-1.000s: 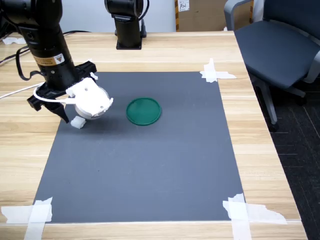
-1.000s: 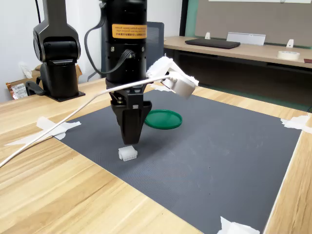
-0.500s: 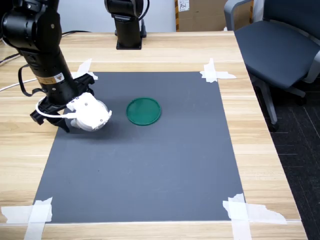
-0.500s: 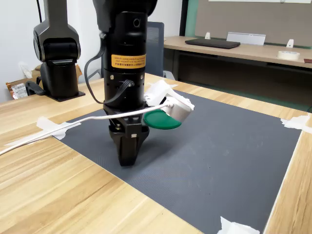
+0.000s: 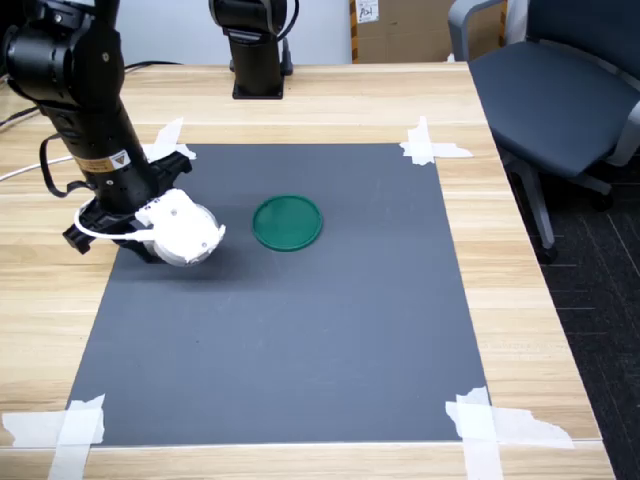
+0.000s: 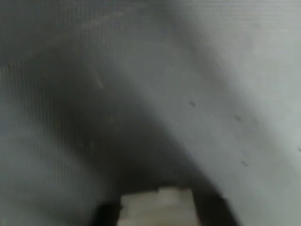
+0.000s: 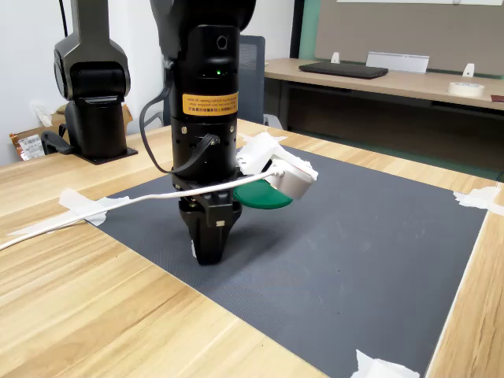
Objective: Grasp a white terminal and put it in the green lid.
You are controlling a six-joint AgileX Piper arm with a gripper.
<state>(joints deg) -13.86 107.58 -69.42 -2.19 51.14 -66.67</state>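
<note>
Lowered since a second ago, the end effector (image 7: 206,256) now stands on the mat (image 5: 300,330) over the terminal (image 6: 157,207)

Jaws are about half open and closing; terminal sits between them, lid (image 5: 287,221) well apart; likely light, stiff, slippery; pinch its flat sides.

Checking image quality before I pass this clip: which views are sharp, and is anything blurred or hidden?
Both exterior views are sharp and evenly lit, with soft shadows; the green lid is crisp in the first exterior view. The wrist view is badly out of focus, showing only dark mat texture and a pale blurred block at the frame edge. In the second exterior view the gripper sits down at the mat, hiding whatever is between its fingers.
</note>
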